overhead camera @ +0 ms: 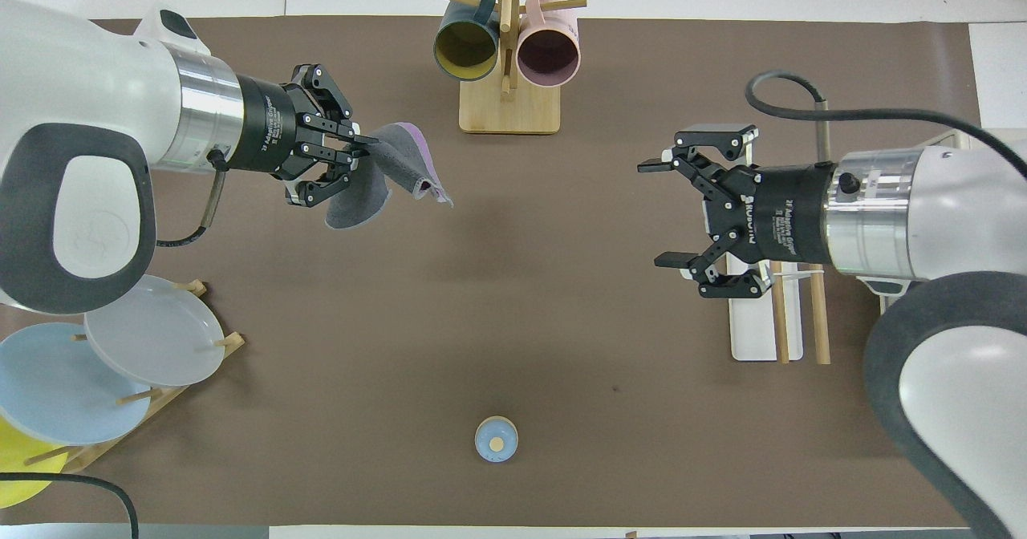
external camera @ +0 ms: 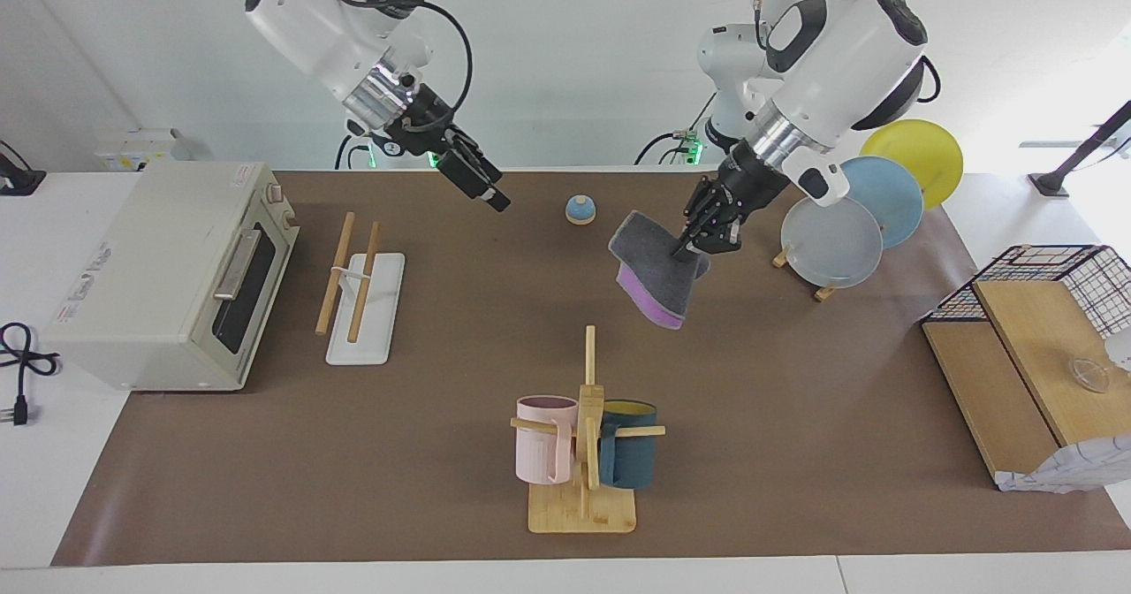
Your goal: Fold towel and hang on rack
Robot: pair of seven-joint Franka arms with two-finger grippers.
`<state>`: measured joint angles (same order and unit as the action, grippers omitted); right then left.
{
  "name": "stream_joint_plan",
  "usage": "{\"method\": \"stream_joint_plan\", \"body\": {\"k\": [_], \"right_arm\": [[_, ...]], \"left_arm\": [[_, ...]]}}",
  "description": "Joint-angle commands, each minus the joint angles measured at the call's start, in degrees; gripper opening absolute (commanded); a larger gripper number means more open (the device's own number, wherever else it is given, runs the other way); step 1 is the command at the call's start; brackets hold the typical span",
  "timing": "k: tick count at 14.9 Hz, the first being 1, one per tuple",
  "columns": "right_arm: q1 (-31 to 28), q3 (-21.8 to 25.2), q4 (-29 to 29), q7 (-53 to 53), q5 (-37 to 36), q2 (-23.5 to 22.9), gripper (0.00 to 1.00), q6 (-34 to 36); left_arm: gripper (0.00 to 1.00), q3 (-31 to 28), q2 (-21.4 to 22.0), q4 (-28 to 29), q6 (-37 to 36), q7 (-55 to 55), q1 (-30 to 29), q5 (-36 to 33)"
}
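Note:
My left gripper (external camera: 698,245) (overhead camera: 357,154) is shut on the folded towel (external camera: 656,277) (overhead camera: 385,174), dark grey outside with a purple edge showing. It holds the towel up in the air over the brown mat, toward the left arm's end. The rack (external camera: 360,289) (overhead camera: 790,314), two wooden rods on a white base, stands toward the right arm's end, beside the toaster oven. My right gripper (external camera: 495,196) (overhead camera: 666,214) is open and empty, raised over the mat close to the rack.
A cream toaster oven (external camera: 168,276) stands at the right arm's end. A bamboo mug stand (external camera: 583,453) (overhead camera: 507,58) holds a pink and a teal mug. A plate stand with plates (external camera: 839,232) (overhead camera: 104,362), a small blue knob (external camera: 580,210) (overhead camera: 496,439) and a wire basket (external camera: 1043,346) are also here.

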<state>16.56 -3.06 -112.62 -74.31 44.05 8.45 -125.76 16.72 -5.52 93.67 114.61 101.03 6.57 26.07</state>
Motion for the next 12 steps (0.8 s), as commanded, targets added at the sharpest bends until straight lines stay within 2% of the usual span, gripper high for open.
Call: {"method": "stream_joint_plan", "body": {"k": [1, 6, 12], "right_arm": [[4.1, 0.2, -1.5, -6.9, 3.0, -0.1, 1.00, -7.5], [4.7, -0.1, -0.7, -8.9, 10.5, -3.2, 1.00, -12.1], [11.1, -0.2, 2.1, -8.3, 10.9, -9.1, 1.00, -21.6]], "left_arm": [[0.00, 0.0, 1.7, 1.2, 0.2, 6.4, -0.2, 6.1], [0.00, 0.3, 3.1, 4.0, 4.6, 12.4, 1.2, 8.6], [0.00, 0.2, 3.6, 5.0, 6.1, 15.6, 2.2, 8.9]]}}
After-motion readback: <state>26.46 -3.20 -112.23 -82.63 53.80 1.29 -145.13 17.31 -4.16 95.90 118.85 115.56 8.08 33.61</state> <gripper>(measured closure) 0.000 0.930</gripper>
